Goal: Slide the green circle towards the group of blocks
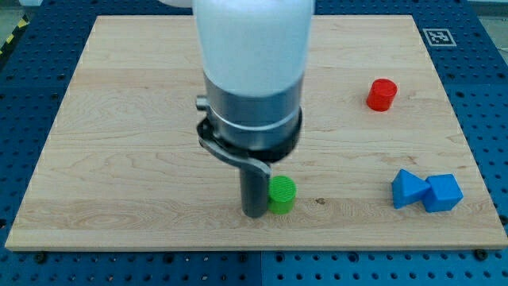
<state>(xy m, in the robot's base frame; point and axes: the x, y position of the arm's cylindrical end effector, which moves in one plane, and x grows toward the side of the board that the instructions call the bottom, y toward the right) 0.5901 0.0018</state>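
Observation:
The green circle [282, 195] is a small green cylinder standing on the wooden board [119, 119] near the view's bottom centre. My tip [255, 213] rests on the board right against the green circle's left side. The arm's white and grey body hangs over the board's middle and hides what lies under it. Two blue blocks sit together at the view's lower right: a blue triangle [406, 189] touching a blue cube [443, 193]. A red cylinder [382, 94] stands alone at the view's upper right.
The board lies on a blue perforated table [24, 95]. A black and white marker tag [437, 36] sits at the board's top right corner. The board's bottom edge runs close below the green circle.

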